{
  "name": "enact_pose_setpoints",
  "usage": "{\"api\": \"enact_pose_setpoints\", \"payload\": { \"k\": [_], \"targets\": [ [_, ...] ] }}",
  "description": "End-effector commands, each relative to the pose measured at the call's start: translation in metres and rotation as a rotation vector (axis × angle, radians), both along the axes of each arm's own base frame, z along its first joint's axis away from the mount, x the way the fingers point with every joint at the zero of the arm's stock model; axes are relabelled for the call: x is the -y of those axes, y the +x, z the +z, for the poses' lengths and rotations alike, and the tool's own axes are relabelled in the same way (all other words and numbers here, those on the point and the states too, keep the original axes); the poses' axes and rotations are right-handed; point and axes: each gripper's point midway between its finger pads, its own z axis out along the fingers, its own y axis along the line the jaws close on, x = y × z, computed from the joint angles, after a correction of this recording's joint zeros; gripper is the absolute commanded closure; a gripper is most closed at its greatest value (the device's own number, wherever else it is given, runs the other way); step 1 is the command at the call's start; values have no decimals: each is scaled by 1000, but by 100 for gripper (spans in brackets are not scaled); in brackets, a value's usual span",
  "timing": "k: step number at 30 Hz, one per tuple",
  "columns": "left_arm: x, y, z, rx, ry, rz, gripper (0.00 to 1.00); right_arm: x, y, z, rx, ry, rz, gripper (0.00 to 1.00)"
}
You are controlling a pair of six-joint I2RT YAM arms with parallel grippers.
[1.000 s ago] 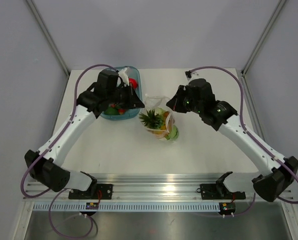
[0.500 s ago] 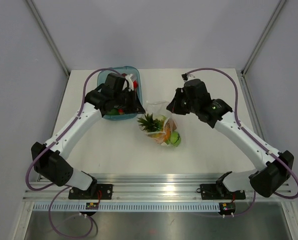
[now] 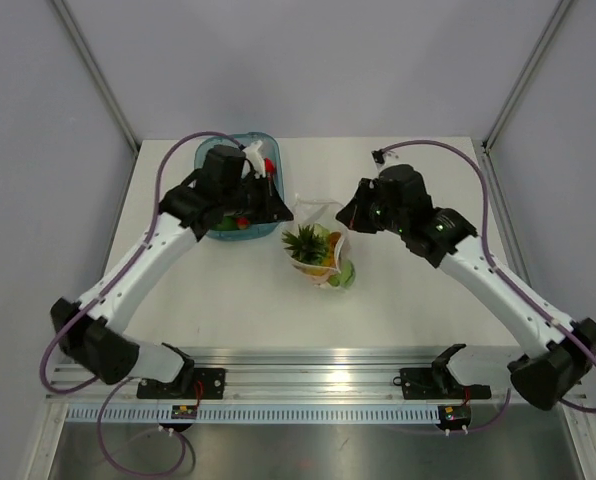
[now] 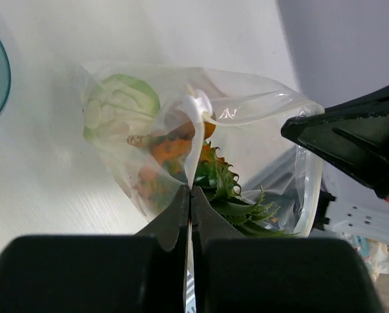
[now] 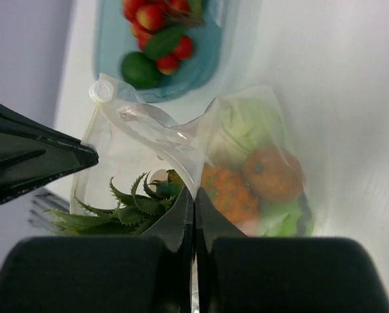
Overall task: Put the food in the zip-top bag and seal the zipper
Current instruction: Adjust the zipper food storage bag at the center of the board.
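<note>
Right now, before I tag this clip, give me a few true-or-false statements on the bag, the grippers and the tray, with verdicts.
1. The left gripper and the right gripper are each shut on the edge of the zip-top bag. True.
2. The bag is empty. False: it holds a pale green cabbage, an orange bumpy fruit and a spiky green leaf crown.
3. Food lies in the blue tray. True: small red pieces and a dark green fruit.
4. The bag is sealed. False: its top gapes open between the grippers.
</note>
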Motion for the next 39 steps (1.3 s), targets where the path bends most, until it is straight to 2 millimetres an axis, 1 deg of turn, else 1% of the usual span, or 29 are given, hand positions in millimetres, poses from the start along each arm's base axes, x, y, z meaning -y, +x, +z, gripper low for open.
{"api": "enact_pose_setpoints", "payload": {
  "k": [1,2,3,4,5,6,7,9,10,12,13,15,16,17,18,19,23,24,26,27,28,29,30,31,33,34,35,36,39],
  "targets": [
    [4,23,-102,-188,157,20,100,-3,22,-82,-150,-161,-48,100],
    [7,22,-111,-227,169,-5,100,-6,23,-88,-170,-169,-39,100],
    [9,20,-102,-215,155,-17,100,-9,22,-81,-159,-149,-27,100],
    [10,19,-87,-178,127,-17,100,-13,19,-69,-142,-110,-9,100],
    [9,19,-72,-138,108,-10,100,-11,16,-44,-84,-68,-9,100],
    [6,14,-34,-50,59,-8,100,-8,14,-33,-60,-55,-12,100],
    [3,11,-17,-20,43,-3,100,-5,13,-7,-9,-30,-15,100],
    [-3,-2,19,43,-2,-2,100,-2,8,10,18,-16,-10,100],
    [-3,-5,30,59,-25,-3,100,-1,4,20,38,1,-7,100],
    [1,-15,43,74,-79,-27,100,1,3,22,45,9,-11,100],
    [2,-16,28,44,-72,-30,100,1,4,10,27,-4,-16,100],
    [6,-11,10,14,-67,-19,100,2,12,-6,14,-34,-41,100],
    [10,-6,-13,-48,-37,-19,100,7,19,-21,-2,-81,-76,100],
    [16,-11,-21,-96,-47,-56,100,6,26,-39,-43,-121,-88,100],
    [21,-12,-24,-112,-60,-73,100,8,25,-49,-76,-156,-91,100],
    [23,-13,-25,-113,-63,-76,100,6,26,-51,-86,-154,-87,100],
    [21,-13,-17,-70,-63,-62,100,3,23,-32,-40,-107,-70,100],
    [21,-14,-17,-72,-55,-65,100,3,24,-23,-23,-100,-73,100],
    [22,-12,-18,-79,-50,-68,100,3,22,-23,-34,-118,-57,94],
    [22,-11,-19,-83,-48,-68,100,2,22,-21,-38,-122,-49,85],
    [23,-11,-19,-84,-49,-70,100,1,20,-12,-25,-112,-38,75],
    [23,-11,-19,-85,-50,-71,100,2,18,-7,-19,-104,-36,57],
    [23,-12,-16,-82,-56,-68,100,3,15,0,-6,-92,-35,51],
    [23,-12,-14,-77,-60,-70,100,5,9,16,26,-63,-32,48],
    [23,-12,-10,-71,-66,-63,100,6,-2,33,62,-40,-22,40],
    [23,-12,-8,-66,-71,-64,100,9,-8,50,97,-25,-19,39],
    [24,-12,-6,-64,-76,-67,100,9,-15,54,98,-36,-8,39],
    [24,-13,-4,-63,-78,-69,100,6,-20,64,120,-33,3,39],
    [23,-13,-4,-64,-76,-66,100,-13,-43,58,121,-91,65,44]
  ]
}}
